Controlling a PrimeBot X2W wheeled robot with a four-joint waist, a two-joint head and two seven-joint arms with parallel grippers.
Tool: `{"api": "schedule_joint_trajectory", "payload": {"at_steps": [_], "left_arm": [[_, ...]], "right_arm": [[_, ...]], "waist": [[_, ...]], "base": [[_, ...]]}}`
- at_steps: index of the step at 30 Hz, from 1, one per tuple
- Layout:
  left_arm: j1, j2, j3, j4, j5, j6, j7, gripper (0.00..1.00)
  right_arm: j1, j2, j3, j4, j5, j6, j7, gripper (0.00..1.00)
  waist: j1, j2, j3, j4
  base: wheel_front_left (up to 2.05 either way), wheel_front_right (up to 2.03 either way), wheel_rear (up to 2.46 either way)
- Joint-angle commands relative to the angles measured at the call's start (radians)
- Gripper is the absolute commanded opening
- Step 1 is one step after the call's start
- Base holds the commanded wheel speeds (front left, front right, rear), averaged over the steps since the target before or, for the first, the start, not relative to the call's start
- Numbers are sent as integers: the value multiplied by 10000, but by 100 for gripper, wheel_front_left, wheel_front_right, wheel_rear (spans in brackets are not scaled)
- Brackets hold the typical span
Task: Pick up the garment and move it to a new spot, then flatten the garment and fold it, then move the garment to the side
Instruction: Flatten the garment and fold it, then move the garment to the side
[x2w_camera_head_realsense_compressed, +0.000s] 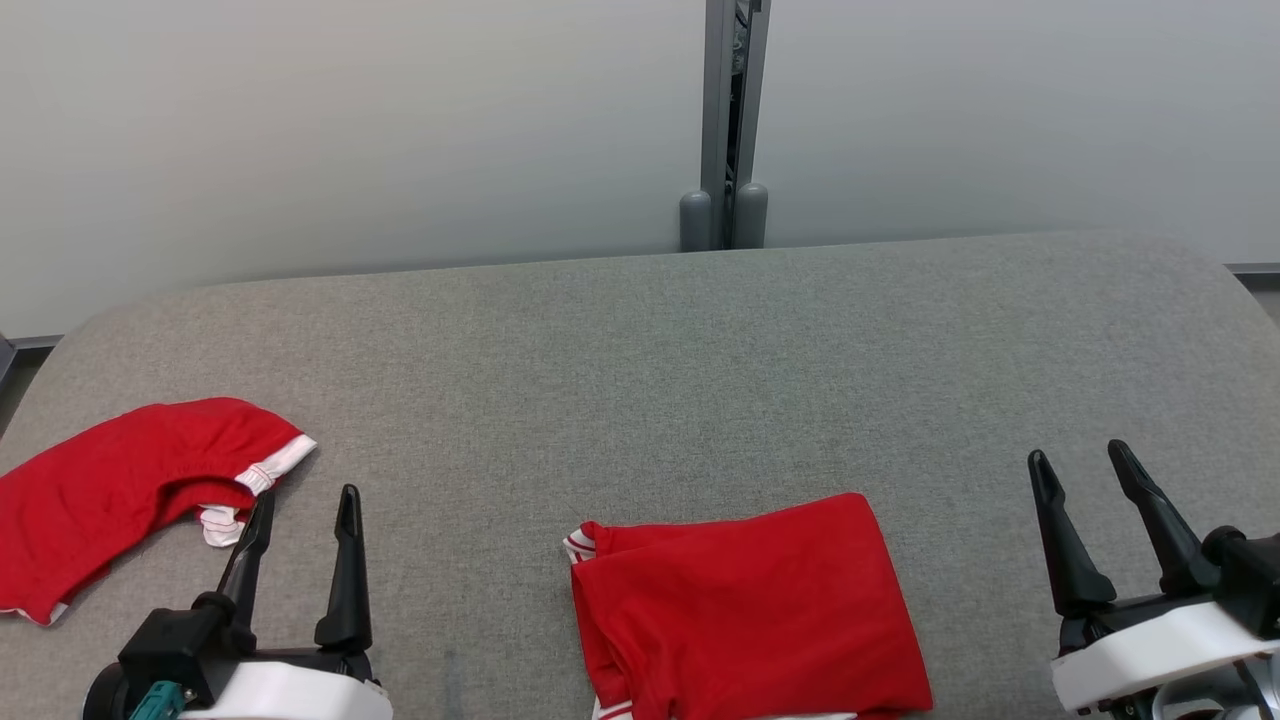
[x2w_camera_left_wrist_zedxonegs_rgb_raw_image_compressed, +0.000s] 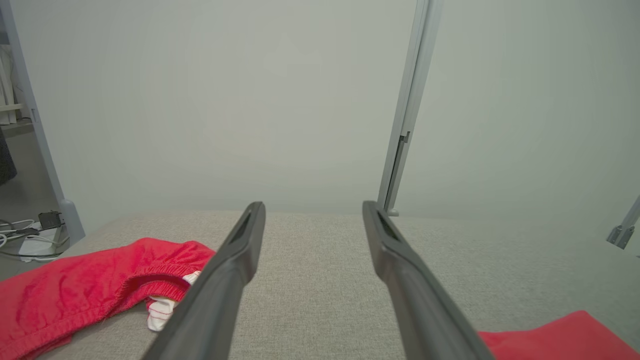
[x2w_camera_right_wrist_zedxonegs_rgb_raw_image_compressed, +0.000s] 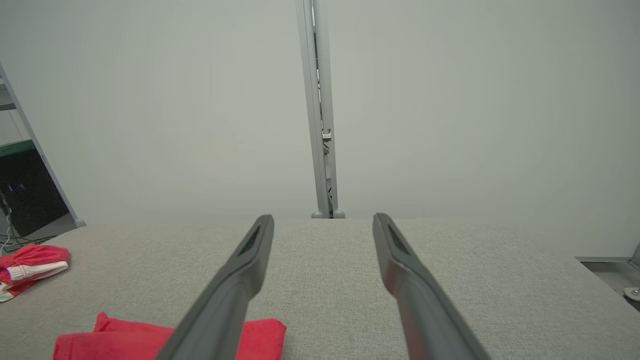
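With left gripper (x2w_camera_head_realsense_compressed: 306, 494) and right gripper (x2w_camera_head_realsense_compressed: 1078, 450) spread wide and empty, best pinch the folded garment (x2w_camera_head_realsense_compressed: 750, 605) through all layers at both edges so its fold holds.

1 counter (x2w_camera_head_realsense_compressed: 640, 380), grey fabric top, rounded corners. 2 pale wall panels (x2w_camera_head_realsense_compressed: 350, 130) behind it, joined at 12 o'clock by 1 grey upright post (x2w_camera_head_realsense_compressed: 722, 100) on 2 rounded feet (x2w_camera_head_realsense_compressed: 697, 220). Floor at 9 o'clock: white cables (x2w_camera_left_wrist_zedxonegs_rgb_raw_image_compressed: 12, 223), 1 dark adapter (x2w_camera_left_wrist_zedxonegs_rgb_raw_image_compressed: 49, 219).

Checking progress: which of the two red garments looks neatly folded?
The middle garment, a compact rectangle at the near edge; the left garment lies crumpled, waistband showing.
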Motion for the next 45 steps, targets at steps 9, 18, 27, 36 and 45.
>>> {"api": "schedule_joint_trajectory", "payload": {"at_steps": [9,18,27,36,45], "left_arm": [[109,-140,112,60,139,-163,-13,100],[63,-149,20,43,236,-169,-13,100],[-176,-171,-103,-23,202,-177,62,100],[-323,-293,-244,235,16,-339,113,100],[-465,-221,-297,352,-47,-405,118,100]], "right_arm": [[-168,-107,54,301,-111,1,-41,100],[-194,-89,90,430,-187,1,59,100],[-1185,-82,910,2335,517,1,1965,100],[-2075,3,1453,4864,1558,1,4289,100],[-2337,159,1907,6144,2547,1,4784,100]], "waist": [[0,-1,-8,83],[0,-1,7,207],[0,-1,201,491],[0,-1,252,1101],[0,-1,248,1418]], "base": [[0,0,0],[0,0,0],[0,0,0],[0,0,0],[0,0,0]]}}
